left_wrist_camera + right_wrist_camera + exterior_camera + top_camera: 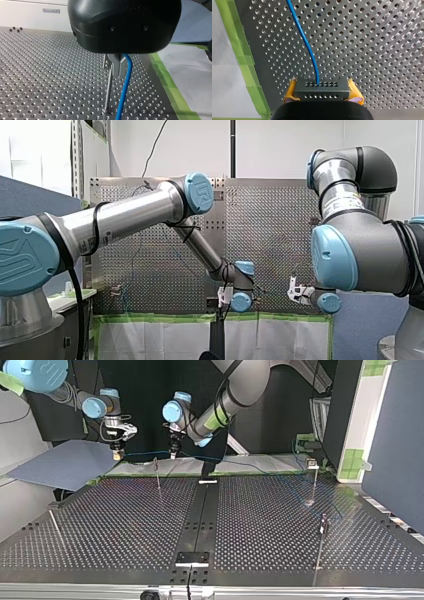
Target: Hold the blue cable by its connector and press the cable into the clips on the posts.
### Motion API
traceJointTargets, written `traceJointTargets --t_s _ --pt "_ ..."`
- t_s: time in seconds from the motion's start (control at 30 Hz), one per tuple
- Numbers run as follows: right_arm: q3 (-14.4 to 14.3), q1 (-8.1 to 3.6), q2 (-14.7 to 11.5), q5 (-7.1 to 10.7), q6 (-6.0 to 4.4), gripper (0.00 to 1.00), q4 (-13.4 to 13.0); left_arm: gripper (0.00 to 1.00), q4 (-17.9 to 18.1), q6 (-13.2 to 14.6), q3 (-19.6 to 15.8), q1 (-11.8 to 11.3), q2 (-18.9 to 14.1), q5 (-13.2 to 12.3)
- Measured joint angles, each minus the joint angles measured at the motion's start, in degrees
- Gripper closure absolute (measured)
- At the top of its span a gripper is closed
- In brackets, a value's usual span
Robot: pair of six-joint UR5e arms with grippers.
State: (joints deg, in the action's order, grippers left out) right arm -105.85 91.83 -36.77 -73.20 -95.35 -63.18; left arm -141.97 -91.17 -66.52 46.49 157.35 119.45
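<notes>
Over the far edge of the table (125,525) in the top view, around 11 o'clock, my right gripper (117,454) hangs. The blue cable (145,453) runs level from it toward 3 o'clock to my left gripper (173,453). A thin upright post (157,472) stands just below that span. The cable is thin, round, smooth and bright blue. Past my left gripper it goes on faintly toward a second post (315,482) at about 2 o'clock; whether it sits in that post's clip cannot be told. Only the right wrist view shows the connector (322,93): a black rectangular block with rows of small holes, clamped between the yellow pads (290,91) of my right gripper (322,86). The cable leaves the block's middle and runs ahead over the perforated plate, with green tape (244,62) off to one side. Only the left wrist view shows the cable (125,87) curving out at the tip of my left gripper (115,67) and dropping toward the plate, just beside a post (109,92). That gripper is closed. The front view shows mostly the two arms; the cable is too faint there to trace.
</notes>
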Motion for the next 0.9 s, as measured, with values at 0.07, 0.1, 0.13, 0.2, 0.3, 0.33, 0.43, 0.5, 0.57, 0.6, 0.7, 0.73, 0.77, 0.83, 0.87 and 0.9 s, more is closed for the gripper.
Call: traceJointTargets --t_s 0.07,0.1,0.13,0.2,0.3,0.33,0.43,0.5,0.57,0.6,0.7,0.73,0.77,0.83,0.87,0.9 --pt "0.2 -0.15 0.0 0.04 -0.02 1.00 0.3 1.00 -0.2 0.0 0.4 -0.2 0.0 -0.2" --pt "0.2 -0.20 0.0 0.05 -0.03 1.00 0.4 1.00 -0.3 0.0 0.6 -0.2 0.0 -0.2" --pt "0.3 -0.26 0.0 0.05 -0.09 1.00 0.4 1.00 -0.3 0.0 0.8 -0.4 0.1 -0.3" --pt "0.4 -0.35 0.0 0.04 -0.18 1.00 0.4 1.00 -0.4 0.0 1.0 -0.6 0.1 -0.6" --pt "0.6 -0.46 0.1 0.07 -0.29 1.00 0.5 1.00 -0.7 -0.1 1.5 -1.2 0.4 -1.2" --pt "0.7 -0.49 0.1 0.10 -0.32 1.00 0.6 1.00 -0.9 -0.1 1.7 -1.3 0.6 -1.4" --pt "0.9 -0.59 0.1 0.13 -0.40 1.00 0.6 1.00 -1.9 -0.2 2.7 -1.5 1.6 -1.9" --pt "0.9 -0.67 0.1 0.13 -0.43 1.00 0.7 1.00 -2.7 -0.5 3.6 -1.6 2.5 -2.1" --pt "0.9 -0.76 0.1 0.12 -0.45 1.00 0.7 1.00 -3.7 -0.7 4.6 -1.8 3.4 -2.2" --pt "0.9 -0.80 0.2 0.11 -0.46 1.00 0.6 1.00 -4.2 -0.8 5.0 -1.9 3.9 -2.3" --pt "1.1 -0.87 0.3 0.10 -0.46 1.00 0.6 1.00 -5.3 -0.9 6.5 -2.3 4.9 -2.6" --pt "1.2 -0.88 0.4 0.12 -0.47 1.00 0.6 1.00 -5.5 -0.9 6.8 -2.5 5.1 -2.8" --pt "1.3 -0.88 0.5 0.13 -0.47 1.00 0.7 1.00 -5.6 -0.9 7.1 -2.7 5.2 -3.1" --pt "1.5 -0.89 0.6 0.15 -0.47 1.00 0.7 1.00 -5.8 -0.9 7.4 -3.0 5.3 -3.4" --pt "1.6 -0.89 0.7 0.15 -0.47 1.00 0.7 1.00 -5.8 -0.9 7.5 -3.2 5.3 -3.5" --pt "1.7 -0.89 0.7 0.15 -0.47 1.00 0.7 1.00 -5.9 -0.9 7.6 -3.3 5.3 -3.5"
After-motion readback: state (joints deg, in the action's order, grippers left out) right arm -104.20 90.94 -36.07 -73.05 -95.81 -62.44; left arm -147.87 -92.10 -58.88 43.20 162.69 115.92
